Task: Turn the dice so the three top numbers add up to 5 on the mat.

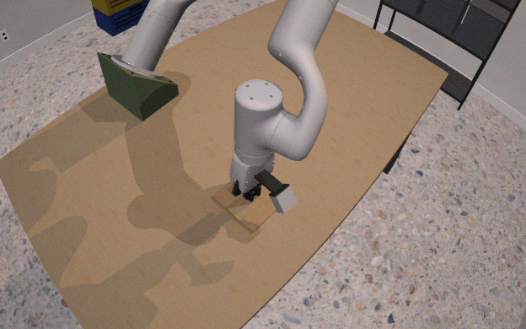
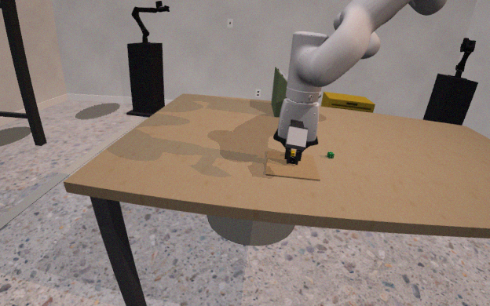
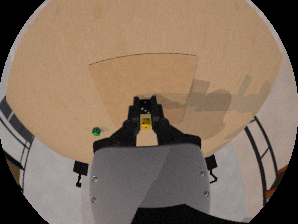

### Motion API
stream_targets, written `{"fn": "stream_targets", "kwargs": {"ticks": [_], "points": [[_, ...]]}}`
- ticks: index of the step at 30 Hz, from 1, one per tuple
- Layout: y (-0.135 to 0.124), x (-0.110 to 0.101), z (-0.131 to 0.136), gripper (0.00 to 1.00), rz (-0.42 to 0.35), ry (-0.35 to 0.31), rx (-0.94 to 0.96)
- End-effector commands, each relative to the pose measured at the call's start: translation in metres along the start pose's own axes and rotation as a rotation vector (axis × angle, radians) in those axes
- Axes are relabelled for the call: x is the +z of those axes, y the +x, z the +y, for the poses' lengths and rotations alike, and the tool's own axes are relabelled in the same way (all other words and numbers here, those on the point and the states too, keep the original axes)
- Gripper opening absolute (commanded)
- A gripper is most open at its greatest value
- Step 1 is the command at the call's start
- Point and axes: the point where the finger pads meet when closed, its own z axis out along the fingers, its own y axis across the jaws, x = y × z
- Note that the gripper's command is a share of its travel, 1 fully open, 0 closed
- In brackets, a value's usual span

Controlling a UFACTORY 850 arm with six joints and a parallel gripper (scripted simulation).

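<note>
The yellow die point(image 2: 294, 152) lay behind the gripper's fingers at the mat's back edge, frame centre; the green die point(image 2: 330, 154) lay off-mat, left.

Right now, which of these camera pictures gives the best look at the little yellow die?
The wrist view: the yellow die shows from above, resting behind the gripper's fingers at the mat's back edge. The exterior view also catches it between the fingers, but small and blurred. In the top view the arm hides it entirely.
</note>
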Motion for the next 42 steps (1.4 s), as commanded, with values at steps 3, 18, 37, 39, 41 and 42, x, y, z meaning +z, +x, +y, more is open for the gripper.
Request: {"fn": "stream_targets", "kwargs": {"ticks": [3, 18, 37, 39, 41, 42], "points": [[0.0009, -0.0008, 0.0, 0.11, 0.002, 0.0, 0.0], [0.0009, 0.0008, 0.0, 0.11, 0.002, 0.0, 0.0], [0.0009, 0.003, 0.0, 0.11, 0.002, 0.0, 0.0], [0.0009, 0.003, 0.0, 0.11, 0.002, 0.0, 0.0], [0.0009, 0.003, 0.0, 0.11, 0.002, 0.0, 0.0], [0.0009, 0.003, 0.0, 0.11, 0.002, 0.0, 0.0]]}}
